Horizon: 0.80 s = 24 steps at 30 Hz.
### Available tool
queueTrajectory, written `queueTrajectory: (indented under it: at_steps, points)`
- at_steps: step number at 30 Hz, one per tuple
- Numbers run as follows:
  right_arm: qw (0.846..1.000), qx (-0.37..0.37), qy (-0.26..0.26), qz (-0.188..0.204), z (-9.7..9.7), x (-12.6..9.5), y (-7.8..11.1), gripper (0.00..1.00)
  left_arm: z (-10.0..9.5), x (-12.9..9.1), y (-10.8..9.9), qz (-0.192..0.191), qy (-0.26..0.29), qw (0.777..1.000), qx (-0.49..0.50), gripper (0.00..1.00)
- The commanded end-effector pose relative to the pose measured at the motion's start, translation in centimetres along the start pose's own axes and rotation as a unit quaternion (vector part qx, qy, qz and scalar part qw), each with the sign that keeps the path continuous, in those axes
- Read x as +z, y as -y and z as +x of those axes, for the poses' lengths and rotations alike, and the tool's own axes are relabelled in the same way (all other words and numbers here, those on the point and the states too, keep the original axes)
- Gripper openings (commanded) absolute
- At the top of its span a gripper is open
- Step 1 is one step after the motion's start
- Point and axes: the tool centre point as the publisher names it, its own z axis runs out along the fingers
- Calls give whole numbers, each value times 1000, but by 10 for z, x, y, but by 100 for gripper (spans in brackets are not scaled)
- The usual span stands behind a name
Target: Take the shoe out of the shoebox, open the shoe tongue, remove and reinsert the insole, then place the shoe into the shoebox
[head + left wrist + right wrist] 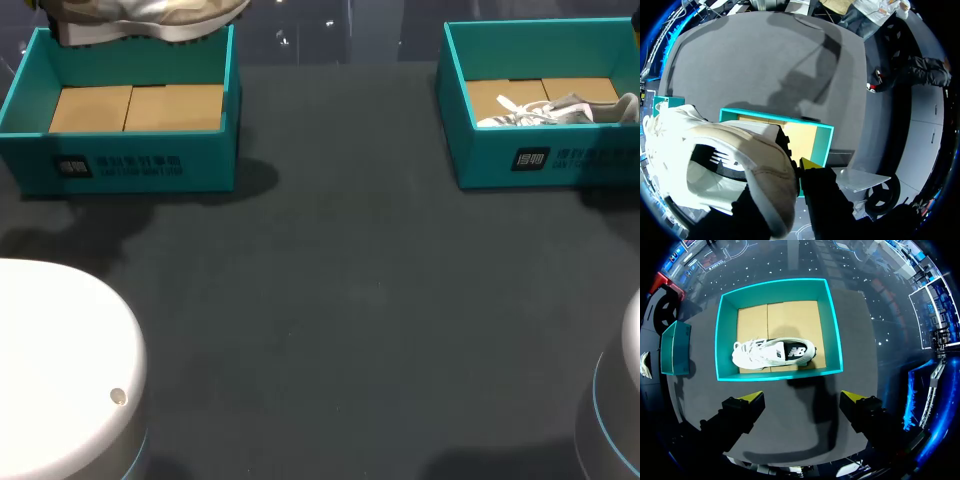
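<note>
The beige shoe (725, 160) sat clamped in the left gripper (790, 166), raised over the far edge of the left shoebox (130, 160). The right gripper (802, 400) hung wide open just short of the right shoebox (725, 335), where a white shoe (772, 352) lay on the cardboard floor. Both boxes stood well apart on the dark table (350, 330).

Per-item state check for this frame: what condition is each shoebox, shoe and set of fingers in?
left shoebox: open, empty.
beige shoe: held in the air over the left shoebox.
left fingers: shut on the beige shoe.
right shoebox: open, holding one shoe.
white shoe: inside the right shoebox, by its near wall.
right fingers: open, empty, above the table.
</note>
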Motion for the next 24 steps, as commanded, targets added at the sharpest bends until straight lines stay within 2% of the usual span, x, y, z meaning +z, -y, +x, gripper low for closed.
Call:
queueTrajectory:
  at_steps: [1, 12, 24]
  points:
    - [1000, 0, 0, 0, 0, 0, 0, 100, -15, -10, 62, -88, -6, 996, -2, 0]
    - [1000, 0, 0, 0, 0, 0, 0, 100, -68, -21, 141, -81, 7, 997, 13, 0]
    - [1000, 0, 0, 0, 0, 0, 0, 100, -104, -16, 211, -66, 3, 997, 43, 0]
